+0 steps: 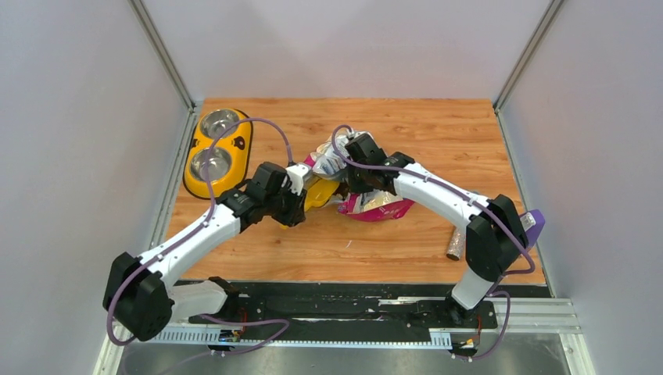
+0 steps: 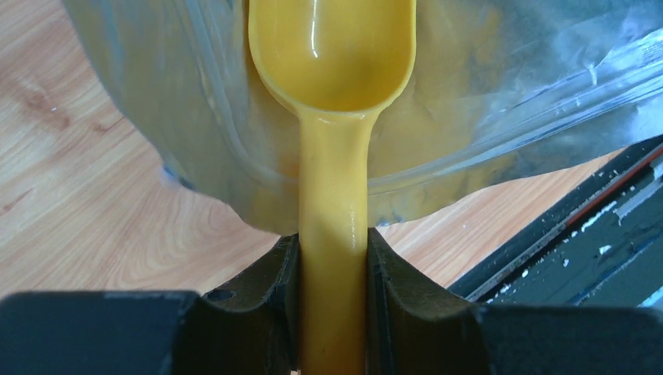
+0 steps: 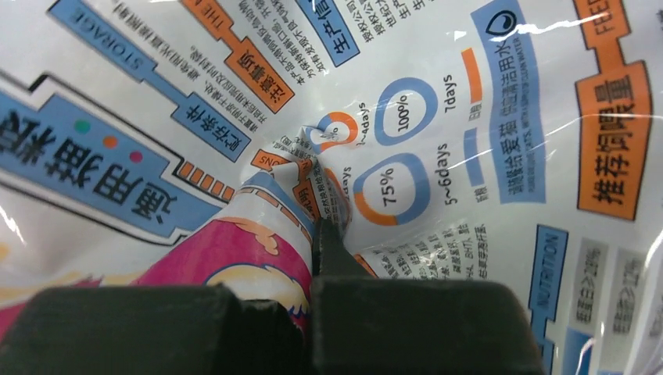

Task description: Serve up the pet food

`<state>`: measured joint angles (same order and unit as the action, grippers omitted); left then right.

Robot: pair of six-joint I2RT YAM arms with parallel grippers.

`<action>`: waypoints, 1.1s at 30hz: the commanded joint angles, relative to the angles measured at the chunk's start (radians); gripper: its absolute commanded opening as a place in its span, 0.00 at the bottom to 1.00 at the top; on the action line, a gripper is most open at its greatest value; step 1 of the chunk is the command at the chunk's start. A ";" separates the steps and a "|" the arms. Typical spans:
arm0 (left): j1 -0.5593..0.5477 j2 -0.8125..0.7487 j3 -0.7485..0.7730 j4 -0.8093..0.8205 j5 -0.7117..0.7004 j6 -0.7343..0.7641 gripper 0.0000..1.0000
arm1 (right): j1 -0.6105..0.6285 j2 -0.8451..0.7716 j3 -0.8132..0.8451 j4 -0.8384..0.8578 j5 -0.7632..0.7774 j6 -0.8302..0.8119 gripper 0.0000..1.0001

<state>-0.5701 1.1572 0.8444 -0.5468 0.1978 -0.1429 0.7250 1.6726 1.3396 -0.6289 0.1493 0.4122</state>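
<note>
The pet food bag [image 1: 377,206], glossy pink, blue and white, lies crumpled at the table's middle. My right gripper [image 1: 353,173] is shut on a pinched fold of the bag's printed film [image 3: 469,117]; its fingers [image 3: 317,234] press together around the fold. My left gripper [image 1: 299,187] is shut on the handle of a yellow scoop [image 1: 320,194]. In the left wrist view the scoop's bowl [image 2: 332,55] is empty and sits inside the bag's silvery open mouth [image 2: 500,101], the jaws [image 2: 332,250] clamping the handle. No kibble shows.
A yellow feeder [image 1: 244,160] with two steel bowls stands at the table's far left edge. A speckled tube [image 1: 455,244] lies near the front right, by the right arm's elbow. Grey walls close in both sides.
</note>
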 commanded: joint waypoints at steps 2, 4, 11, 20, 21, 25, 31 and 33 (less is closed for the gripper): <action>-0.030 0.120 0.032 0.171 -0.086 -0.088 0.00 | -0.137 0.143 0.001 0.062 0.136 -0.085 0.00; -0.031 0.160 0.040 0.206 -0.088 -0.111 0.00 | -0.188 0.183 -0.008 0.121 0.123 -0.108 0.00; -0.033 0.301 0.133 0.307 -0.093 -0.080 0.00 | -0.268 0.223 0.006 0.228 0.070 -0.210 0.00; -0.033 0.363 0.173 0.347 -0.131 -0.024 0.00 | -0.187 0.151 0.197 -0.095 0.019 -0.230 0.00; -0.033 0.367 0.178 0.347 -0.137 -0.018 0.00 | -0.173 0.154 0.228 -0.145 0.031 -0.215 0.00; -0.033 0.379 0.183 0.327 -0.170 0.007 0.00 | -0.112 0.178 0.351 -0.315 0.074 -0.154 0.00; -0.033 0.334 0.121 0.406 -0.160 -0.022 0.00 | -0.080 0.230 0.421 -0.420 0.094 -0.018 0.00; -0.033 0.343 0.117 0.415 -0.149 -0.028 0.00 | -0.081 0.217 0.365 -0.383 0.094 -0.004 0.00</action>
<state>-0.6018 1.5261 0.9764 -0.2333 0.0471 -0.1658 0.6441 1.8980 1.7340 -0.9215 0.2218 0.3149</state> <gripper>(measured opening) 0.347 0.003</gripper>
